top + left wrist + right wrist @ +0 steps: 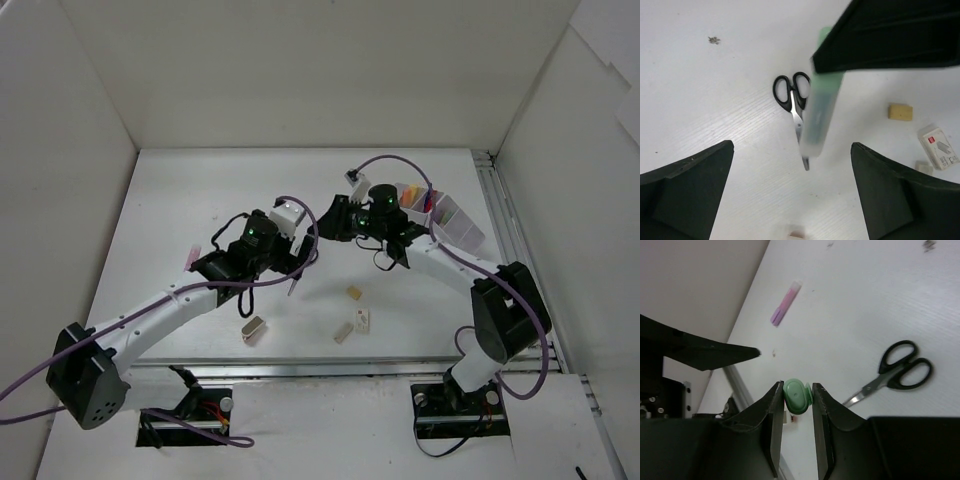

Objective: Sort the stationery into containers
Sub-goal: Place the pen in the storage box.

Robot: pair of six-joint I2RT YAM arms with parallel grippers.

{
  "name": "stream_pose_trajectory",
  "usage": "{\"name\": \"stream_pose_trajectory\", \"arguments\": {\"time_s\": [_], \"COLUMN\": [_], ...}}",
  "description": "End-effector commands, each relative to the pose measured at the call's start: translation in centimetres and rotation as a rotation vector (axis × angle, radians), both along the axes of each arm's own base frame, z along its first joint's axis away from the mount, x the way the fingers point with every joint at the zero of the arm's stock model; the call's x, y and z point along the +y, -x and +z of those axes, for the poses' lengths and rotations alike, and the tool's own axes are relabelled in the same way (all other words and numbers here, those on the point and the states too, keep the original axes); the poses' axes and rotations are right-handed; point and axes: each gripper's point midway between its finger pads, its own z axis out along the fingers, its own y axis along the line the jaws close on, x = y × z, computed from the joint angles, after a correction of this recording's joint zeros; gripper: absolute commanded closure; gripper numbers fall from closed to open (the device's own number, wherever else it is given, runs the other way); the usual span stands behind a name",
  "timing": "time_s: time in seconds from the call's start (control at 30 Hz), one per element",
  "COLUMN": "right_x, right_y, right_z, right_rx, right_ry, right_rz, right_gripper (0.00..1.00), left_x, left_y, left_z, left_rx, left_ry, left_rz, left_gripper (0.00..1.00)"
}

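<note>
Observe right hand closed tight on the capped end of the pale-green marker, barrel hanging down in the air over the middle of the table, directly above the black-handled scissors. Note left hand spread wide, fingers on either side of the marker's lower end, no contact visible, nothing held.

Judge marker light, rigid, smooth plastic. Expect swivel or slip from a pinch on the rounded cap alone. Prefer a hold at mid-barrel, across the width. Not fragile; should tolerate a short drop into a compartment.

Note white tray by the table's right edge, toward the far corner, well apart from the marker. Record beige eraser and pink marker lying on the table.
</note>
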Motion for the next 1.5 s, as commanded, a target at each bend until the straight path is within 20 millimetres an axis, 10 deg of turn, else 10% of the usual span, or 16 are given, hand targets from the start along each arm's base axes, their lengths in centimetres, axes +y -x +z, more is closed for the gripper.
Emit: {"name": "stream_pose_trajectory", "arguments": {"time_s": [0.0,0.37,0.6,1.13,1.3,1.47], "right_x": [-3.2,-20.4,-25.2,-27.2,-26.3,-25.1], "right_y": [-3.8,-13.5,-17.7,-17.4,-16.5,-15.6], "right_z": [6.8,8.8,9.6,1.0,0.8,3.3], "right_rx": [-0.229,-0.350,-0.451,-0.286,-0.276,-0.323], "right_ry": [0.001,0.446,0.673,0.863,0.838,0.767], "right_rz": [-0.130,-0.697,-0.768,-0.628,-0.560,-0.535], "right_gripper": [1.00,1.00,1.00,0.98,0.46,0.23], "left_x": [2.0,15.4,23.3,27.6,27.4,27.6], "left_y": [-2.0,-4.0,-3.2,-3.2,-3.6,-4.1], "left_z": [5.2,1.2,-2.7,-8.6,-9.5,-10.0], "left_rx": [-0.126,0.032,0.186,0.410,0.449,0.458], "left_ry": [0.111,0.161,0.160,0.234,0.224,0.193], "left_rz": [0.094,0.529,0.815,0.907,0.882,0.859], "left_gripper": [0.01,0.01,0.01,0.00,0.00,0.00]}}
